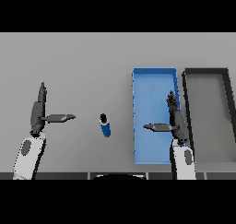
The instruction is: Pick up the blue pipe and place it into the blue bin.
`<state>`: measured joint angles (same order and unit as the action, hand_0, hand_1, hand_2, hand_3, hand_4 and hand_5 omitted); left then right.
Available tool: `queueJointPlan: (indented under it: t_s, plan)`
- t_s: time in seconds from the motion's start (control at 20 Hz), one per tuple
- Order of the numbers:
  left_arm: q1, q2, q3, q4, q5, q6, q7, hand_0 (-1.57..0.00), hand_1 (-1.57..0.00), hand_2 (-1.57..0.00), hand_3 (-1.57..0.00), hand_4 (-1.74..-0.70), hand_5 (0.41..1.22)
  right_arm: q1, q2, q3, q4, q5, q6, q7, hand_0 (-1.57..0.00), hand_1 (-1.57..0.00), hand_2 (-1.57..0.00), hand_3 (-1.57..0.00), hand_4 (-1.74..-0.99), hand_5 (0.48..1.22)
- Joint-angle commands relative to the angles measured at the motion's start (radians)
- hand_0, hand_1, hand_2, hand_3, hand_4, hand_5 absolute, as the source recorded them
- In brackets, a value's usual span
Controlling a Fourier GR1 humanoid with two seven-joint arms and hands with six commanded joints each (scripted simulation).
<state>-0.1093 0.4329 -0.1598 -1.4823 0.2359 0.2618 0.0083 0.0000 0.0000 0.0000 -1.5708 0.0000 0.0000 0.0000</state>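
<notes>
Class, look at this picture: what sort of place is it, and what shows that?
Probably a sorting workbench: a plain grey table bearing a blue bin, a dark bin beside it, and a small blue pipe.

Left hand [38, 111] raised at the left, fingers straight, thumb extended toward the right hand. Right hand [175, 119] raised at the right, fingers straight, thumb extended toward the left hand.

My right hand [174, 119] and forearm cover part of the blue bin's [152, 80] right wall and near right corner. The dark bin's [205, 71] right wall runs very close to the picture's right edge. The blue pipe's [105, 125] dark end is too small to make out.
</notes>
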Motion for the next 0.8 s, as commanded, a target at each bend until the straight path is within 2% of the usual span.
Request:
queueJointPlan:
  t_s: [0.0,0.25,0.3,0.35,0.4,0.6,0.75]
  plan:
    - [0.001,-0.002,-0.001,-0.002,-0.001,0.002,-0.005,0.0,0.0,0.0,0.0,-0.97,0.593,0.001,-0.001,-0.001,-0.001,-0.001,0.0,-0.001,0.0,0.0,0.0,0.0,-1.205,0.629]
    - [0.013,-0.009,-0.013,-0.024,-0.011,0.016,-0.002,0.0,0.0,0.0,0.0,-0.97,0.593,0.004,-0.017,-0.011,-0.006,-0.011,0.008,0.0,0.0,0.0,0.0,0.0,-1.205,0.629]
    - [0.048,0.049,-0.047,-0.027,-0.026,-0.082,-0.071,0.0,0.0,0.0,0.0,-0.97,0.593,0.043,-0.083,0.016,-0.04,0.063,0.022,-0.085,0.0,0.0,0.0,0.0,-1.205,0.629]
    - [0.066,0.104,-0.046,-0.014,-0.023,-0.151,-0.114,0.0,0.0,0.0,0.0,-0.96,0.592,0.081,-0.127,0.031,-0.071,0.105,0.032,-0.137,0.0,0.0,0.0,0.0,-1.201,0.628]
    - [0.072,0.127,-0.056,-0.004,-0.031,-0.188,-0.135,0.0,0.0,0.0,0.0,-0.96,0.59,0.096,-0.144,0.05,-0.09,0.141,0.032,-0.151,0.0,0.0,0.0,0.0,-1.197,0.627]
    - [0.066,0.154,-0.066,0.003,-0.021,-0.254,-0.163,0.0,0.0,0.0,0.0,-0.96,0.594,0.115,-0.155,0.068,-0.115,0.16,0.042,-0.134,0.0,0.0,0.0,0.0,-1.206,0.625]
    - [0.097,0.182,-0.091,-0.054,0.0,-0.323,-0.196,0.0,0.0,0.0,0.0,-0.98,0.584,0.123,-0.161,0.074,-0.123,0.167,0.046,-0.121,0.0,0.0,0.0,0.0,-1.192,0.621]
